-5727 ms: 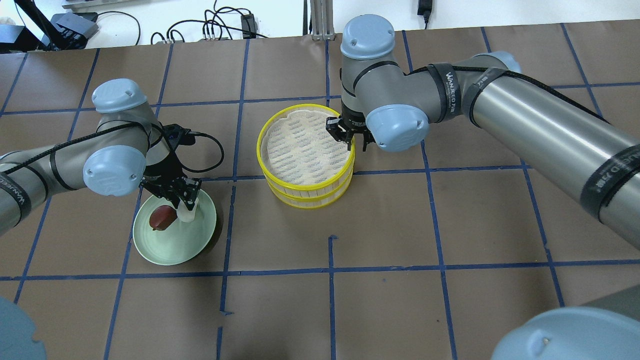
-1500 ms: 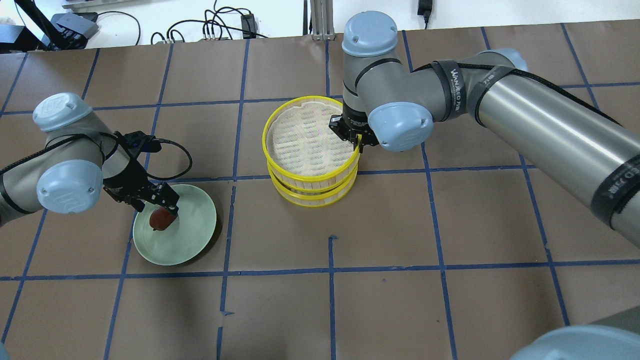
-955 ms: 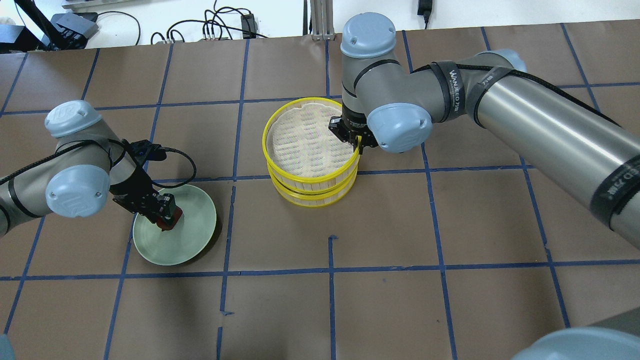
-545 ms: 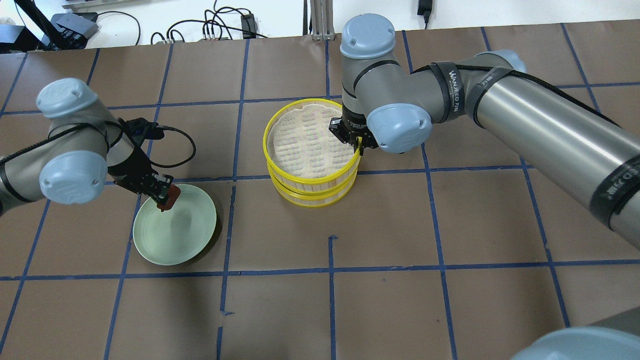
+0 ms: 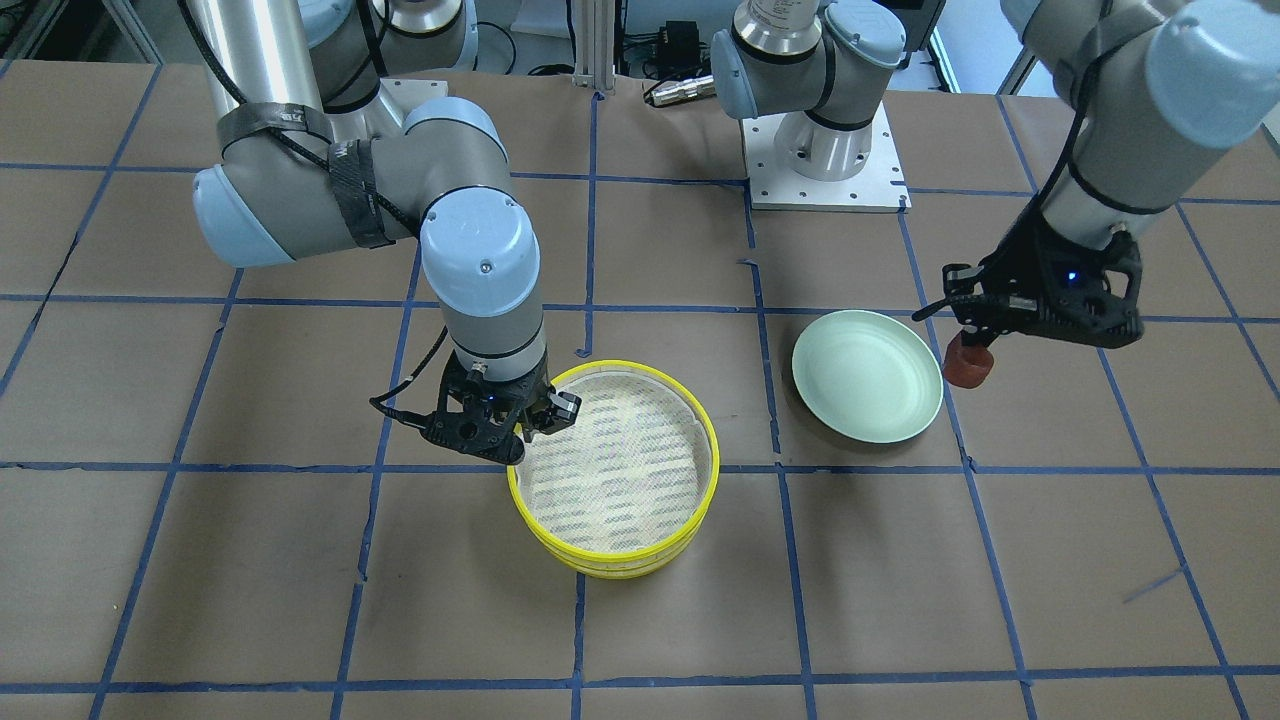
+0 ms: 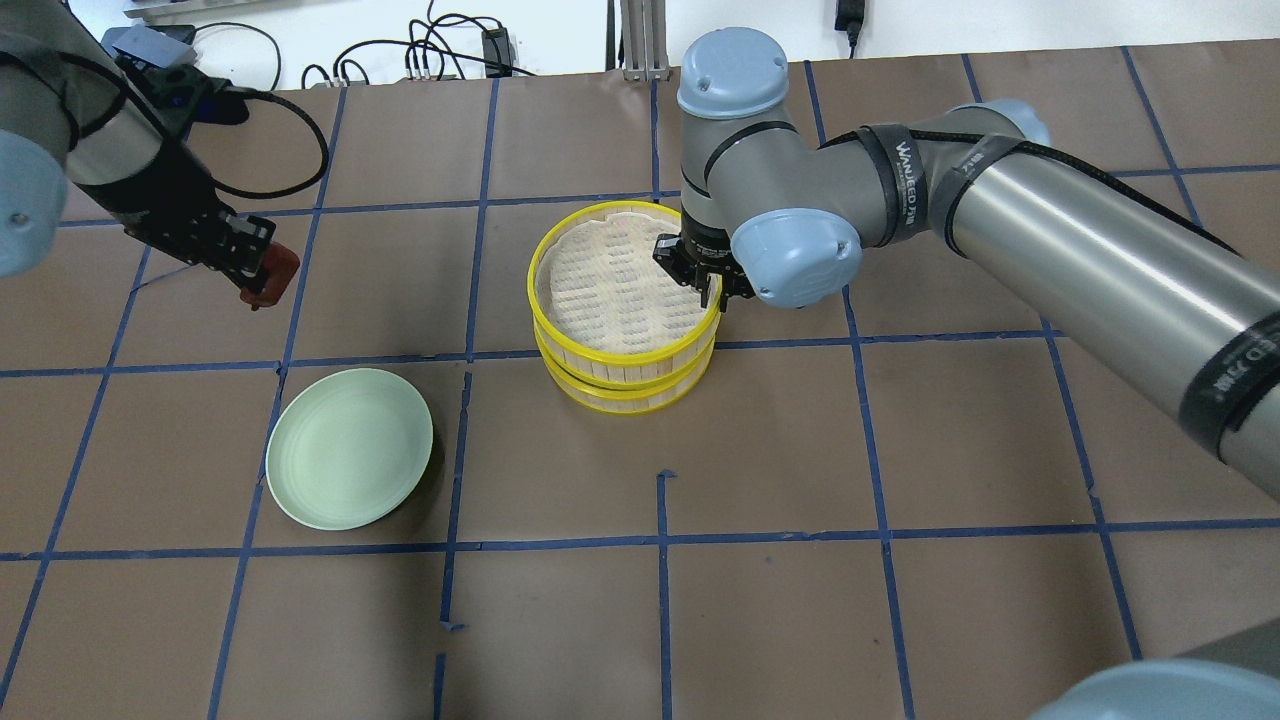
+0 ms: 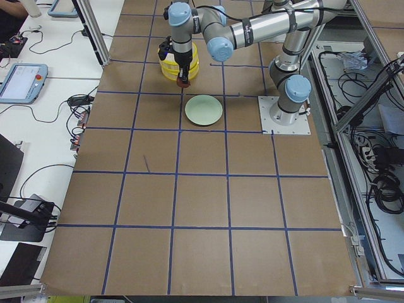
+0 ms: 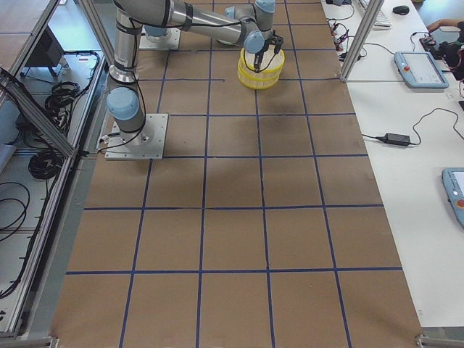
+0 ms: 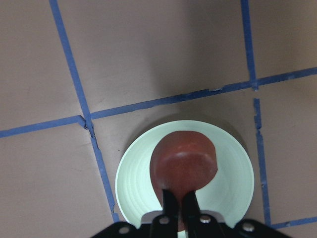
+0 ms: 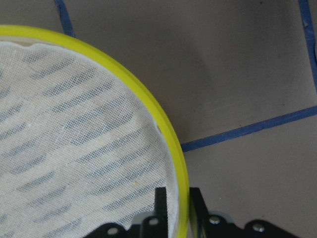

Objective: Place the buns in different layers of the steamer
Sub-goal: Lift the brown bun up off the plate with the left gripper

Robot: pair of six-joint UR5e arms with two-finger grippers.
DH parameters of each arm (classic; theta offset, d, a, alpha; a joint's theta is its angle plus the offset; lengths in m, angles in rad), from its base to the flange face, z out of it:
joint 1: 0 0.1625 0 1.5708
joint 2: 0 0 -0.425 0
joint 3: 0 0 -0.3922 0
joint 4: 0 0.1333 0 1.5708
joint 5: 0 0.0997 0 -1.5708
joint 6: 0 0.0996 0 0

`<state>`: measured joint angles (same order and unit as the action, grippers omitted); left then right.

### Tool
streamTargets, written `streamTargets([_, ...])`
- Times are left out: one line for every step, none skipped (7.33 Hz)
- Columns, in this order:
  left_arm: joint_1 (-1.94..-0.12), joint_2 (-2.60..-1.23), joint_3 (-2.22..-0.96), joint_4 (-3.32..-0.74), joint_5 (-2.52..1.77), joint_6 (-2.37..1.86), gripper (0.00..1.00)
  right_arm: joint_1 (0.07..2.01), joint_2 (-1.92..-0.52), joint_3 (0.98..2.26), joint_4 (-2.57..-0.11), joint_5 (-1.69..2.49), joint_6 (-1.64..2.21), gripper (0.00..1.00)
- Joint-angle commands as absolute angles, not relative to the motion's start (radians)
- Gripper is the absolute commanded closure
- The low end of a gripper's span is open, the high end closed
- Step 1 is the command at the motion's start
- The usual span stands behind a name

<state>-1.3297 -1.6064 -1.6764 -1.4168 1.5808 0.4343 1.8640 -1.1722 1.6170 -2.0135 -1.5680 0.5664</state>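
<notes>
Off the plate (image 9: 133, 173), brown bun (image 9: 183, 163), partly hidden in left gripper (image 9: 181, 201)

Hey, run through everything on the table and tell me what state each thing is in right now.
left gripper: shut on the reddish-brown bun, held up in the air.
right gripper: part open around the top tray's yellow rim.
steamer: two trays stacked, top mesh bare.
pale green plate: empty.

WANJEED in white on black strap (image 6: 906, 178) round my right arm (image 6: 1060, 250), second strap (image 6: 1240, 385) lettering unreadable
</notes>
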Motion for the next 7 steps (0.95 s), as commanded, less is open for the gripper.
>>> streamTargets([-1.356,-1.589,-1.649,-1.436,1.543,0.433,0.97,1.871,-1.170,1.617,-2.014,-1.566,0.568,0.73])
streamTargets([-1.377,-1.579,-1.643,-1.436,1.549,0.433,0.97,1.871,-1.170,1.617,-2.014,-1.572,0.566,0.81])
streamTargets([-1.385,-1.572,-1.643,-1.436,1.546,0.433,0.97,1.871,-1.172,1.617,-2.014,-1.577,0.560,0.91])
streamTargets([-1.388,-1.572,-1.644,-1.436,1.539,0.433,0.97,1.871,-1.175,1.618,-2.013,-1.592,0.552,0.93])
streamTargets([-1.410,-1.572,-1.644,-1.430,1.540,0.433,0.97,1.871,-1.180,1.617,-2.007,-1.607,0.554,0.93])
streamTargets([-1.431,-1.571,-1.644,-1.424,1.545,0.433,0.97,1.874,-1.183,1.617,-2.005,-1.623,0.564,0.93])
streamTargets([-1.437,-1.569,-1.646,-1.420,1.545,0.433,0.97,1.875,-1.183,1.617,-2.005,-1.617,0.566,0.93])
